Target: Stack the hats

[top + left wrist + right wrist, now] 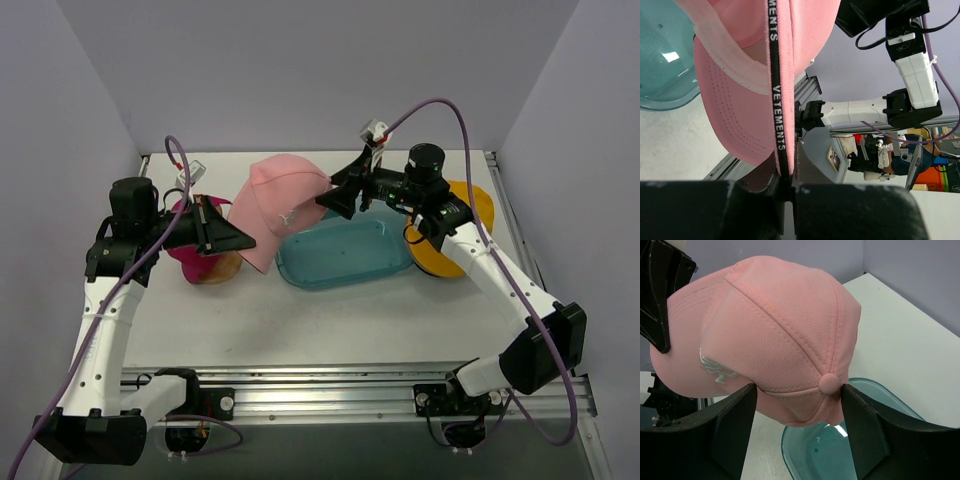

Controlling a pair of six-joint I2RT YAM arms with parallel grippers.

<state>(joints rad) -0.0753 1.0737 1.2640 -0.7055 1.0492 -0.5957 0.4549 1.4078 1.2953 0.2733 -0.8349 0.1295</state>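
The pale pink hat hangs in the air above the left end of the teal tray. My left gripper is shut on its brim edge and black lettered strap, seen in the left wrist view. My right gripper is open, its jaws either side of the hat's crown by the top button, seen in the right wrist view. The magenta hat sits on the wooden stand under my left arm. The yellow-orange hat lies under my right arm. The grey hat is out of view.
The translucent teal tray lies mid-table below the pink hat and also shows in the right wrist view. The wooden stand is at the left. Walls enclose the back and both sides.
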